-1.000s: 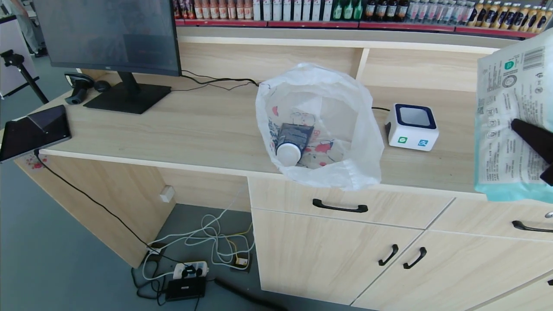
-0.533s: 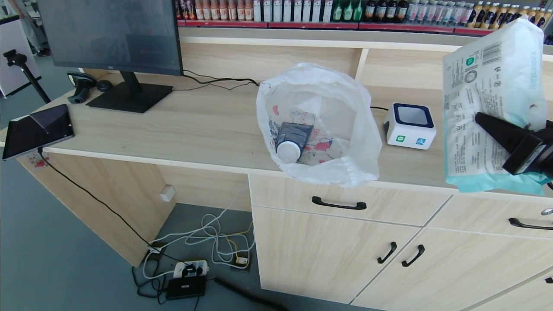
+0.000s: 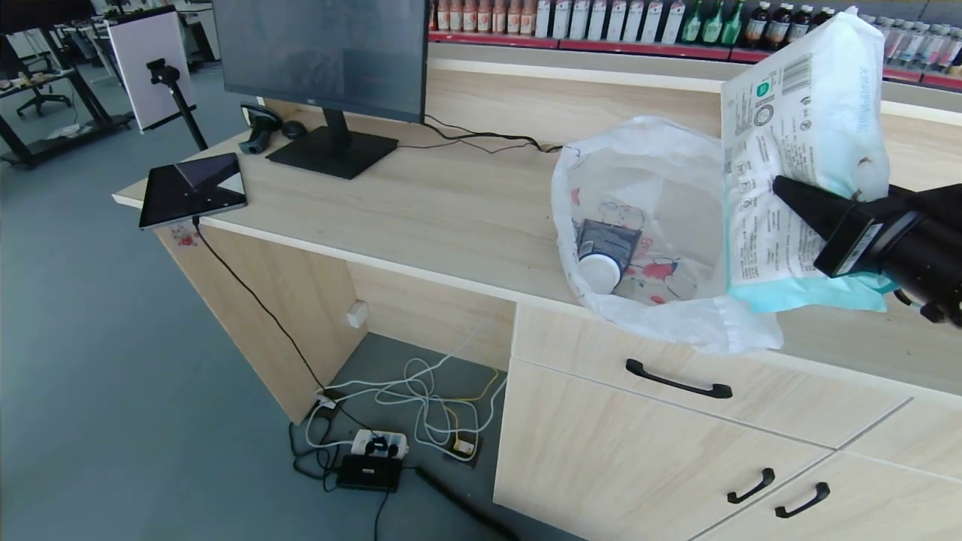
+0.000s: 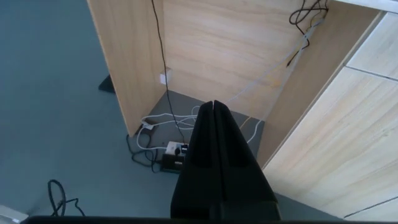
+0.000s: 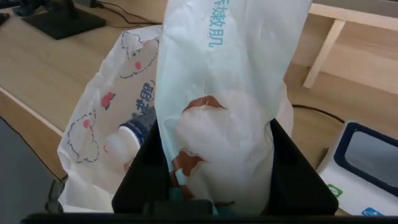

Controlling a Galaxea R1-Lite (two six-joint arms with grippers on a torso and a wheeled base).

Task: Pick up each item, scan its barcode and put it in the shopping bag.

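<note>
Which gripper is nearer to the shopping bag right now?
Right. The right gripper, shut on the white pack, is by the shopping bag's rim; the left gripper hangs shut, high over the floor beside the counter.

Upright white-teal pack (image 3: pixel 797 150) beside shopping bag (image 3: pixel 646 150)

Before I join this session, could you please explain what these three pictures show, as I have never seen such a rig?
This is a two-armed robot at a shop counter. The wide picture comes from a camera on its head; the other two come from cameras on its wrists. On the counter are a monitor, a tablet, a small white scanner box and an open shopping bag with a dark tube lying inside. The right gripper is shut on a white and teal pack, held up in the air next to the bag. The left gripper, shut and empty, points toward the floor, where cables lie.
</note>
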